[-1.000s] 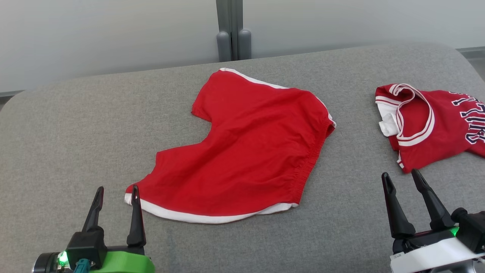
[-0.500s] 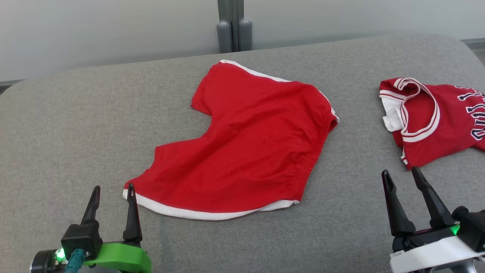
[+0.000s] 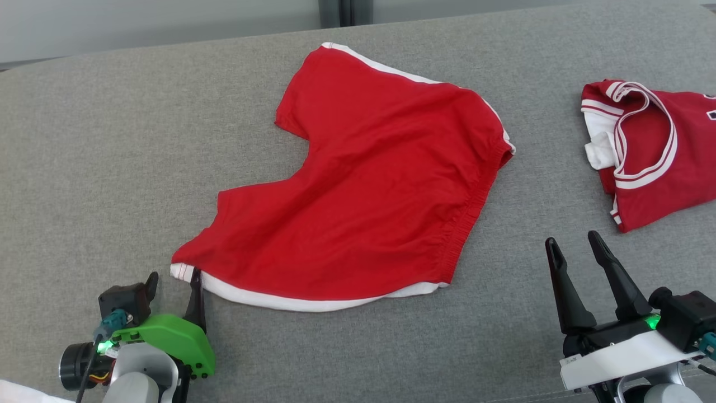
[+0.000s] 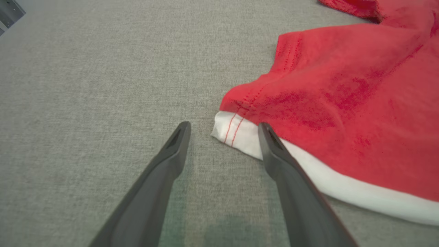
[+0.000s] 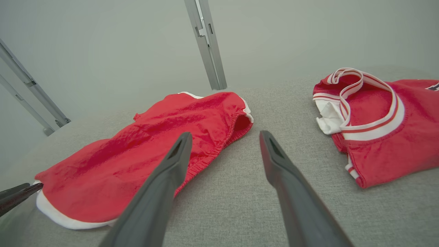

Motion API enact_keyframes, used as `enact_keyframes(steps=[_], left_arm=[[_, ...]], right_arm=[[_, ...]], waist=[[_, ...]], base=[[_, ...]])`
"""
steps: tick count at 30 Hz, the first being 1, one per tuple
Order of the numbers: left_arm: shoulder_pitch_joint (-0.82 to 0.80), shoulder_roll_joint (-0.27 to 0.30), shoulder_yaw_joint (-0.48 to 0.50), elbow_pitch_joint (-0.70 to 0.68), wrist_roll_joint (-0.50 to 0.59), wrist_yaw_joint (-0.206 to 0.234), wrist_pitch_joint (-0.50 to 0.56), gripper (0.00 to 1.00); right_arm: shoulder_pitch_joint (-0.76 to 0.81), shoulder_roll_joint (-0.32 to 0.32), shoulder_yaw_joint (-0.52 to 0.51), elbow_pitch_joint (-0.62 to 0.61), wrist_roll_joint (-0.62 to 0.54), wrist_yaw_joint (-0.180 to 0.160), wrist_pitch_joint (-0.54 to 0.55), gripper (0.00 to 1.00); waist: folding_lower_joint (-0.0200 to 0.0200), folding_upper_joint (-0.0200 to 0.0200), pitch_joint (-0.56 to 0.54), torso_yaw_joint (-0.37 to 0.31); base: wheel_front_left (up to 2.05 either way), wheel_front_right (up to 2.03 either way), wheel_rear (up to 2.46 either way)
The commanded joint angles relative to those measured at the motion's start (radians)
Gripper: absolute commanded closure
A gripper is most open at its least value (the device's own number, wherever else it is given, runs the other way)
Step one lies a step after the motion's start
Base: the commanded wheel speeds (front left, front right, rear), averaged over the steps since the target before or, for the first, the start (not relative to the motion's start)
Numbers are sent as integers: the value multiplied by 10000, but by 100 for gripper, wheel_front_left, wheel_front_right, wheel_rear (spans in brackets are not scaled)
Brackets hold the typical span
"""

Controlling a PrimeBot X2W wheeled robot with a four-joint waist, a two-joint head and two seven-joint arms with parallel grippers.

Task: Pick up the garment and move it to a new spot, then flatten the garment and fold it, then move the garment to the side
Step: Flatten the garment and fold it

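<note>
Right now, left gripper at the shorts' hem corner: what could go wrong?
1. Only the white hem corner lies inside the open left gripper; a close could grab just an edge and slip.
2. The right gripper hangs open beside the jersey; moving the shorts that way could snag it.

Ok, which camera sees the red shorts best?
The head view: the whole red shorts lie spread on the grey surface, all in frame. The left wrist view is close up on one white-hemmed corner. The right wrist view sees them low and slanted, partly behind a finger of the right gripper.
</note>
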Motion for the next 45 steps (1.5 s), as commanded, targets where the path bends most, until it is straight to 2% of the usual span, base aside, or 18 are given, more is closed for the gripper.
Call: enact_keyframes(steps=[1, 2, 3, 4, 5, 6, 10, 19, 24, 25, 27, 32, 36, 41, 45], left_arm=[[-297, 61, 20, 321, -91, -85, -33, 0], [-397, 53, 28, 546, -131, -142, -33, 0], [-503, 68, 8, 799, -148, -209, -9, 11], [-573, 70, -8, 990, -189, -262, -3, 52], [-630, 59, -32, 1205, -244, -336, -1, 87], [-667, 48, -50, 1336, -256, -393, -14, 100], [-879, 11, -121, 1780, -297, -534, -201, 100], [-1433, -234, -408, 2435, -218, -675, -633, 100], [-1635, -307, -479, 2744, -243, -719, -911, 100], [-1648, -308, -483, 2794, -256, -724, -1001, 100], [-1639, -309, -446, 2838, -303, -726, -1218, 100], [-1474, -408, -291, 2345, -416, -620, -1760, 100], [-1157, -501, -178, 1195, -352, -447, -1997, 100], [-383, -352, -121, -1230, 7, 12, -2059, 100], [452, -164, -159, -3447, 229, 454, -1658, 100]], right_arm=[[-156, -70, 51, 106, 85, -6, -67, 0], [-195, -96, 107, 198, 91, -6, -41, 0], [-262, -123, 185, 299, 123, -6, -5, 0], [-317, -162, 247, 373, 135, -6, 18, 0], [-372, -208, 347, 495, 167, -6, 31, 0], [-415, -249, 441, 619, 178, -6, 63, 0], [-715, -417, 1108, 1165, 270, -6, 142, 0], [-1950, -540, 3789, 3317, 937, -8, 33, 0], [-2600, -433, 4349, 4349, 1191, -6, -416, 0], [-2697, -438, 4418, 4484, 1223, -6, -507, 9], [-2798, -494, 4540, 4667, 1311, -6, -626, 100], [-2711, -766, 4544, 4522, 1415, -6, -826, 100], [-2303, -1015, 4260, 3697, 1414, -6, -918, 100], [-1554, -1281, 3652, 2167, 1236, -6, -945, 100], [-820, -1336, 3128, 860, 1056, -6, -791, 100]], waist=[[0, 0, 154, -7], [0, 0, 170, -15], [0, 0, 187, -32], [0, 0, 200, -46], [0, 0, 213, -59], [0, 0, 218, -59], [0, 0, 257, 11], [0, 0, 537, 348], [0, 0, 645, 519], [0, 0, 643, 544], [0, 0, 627, 560], [0, 0, 420, 562], [0, 0, 180, 518], [0, 0, -199, 391], [0, 0, -525, 254]], base=[[0, 0, 0], [0, 0, 0], [0, 0, 0], [0, 0, 0], [0, 0, 0], [0, 0, 0], [0, 0, 0], [0, 0, 0], [0, 0, 0], [0, 0, 0], [0, 0, 0], [0, 0, 0], [0, 0, 0], [0, 0, 0], [0, 0, 0]])
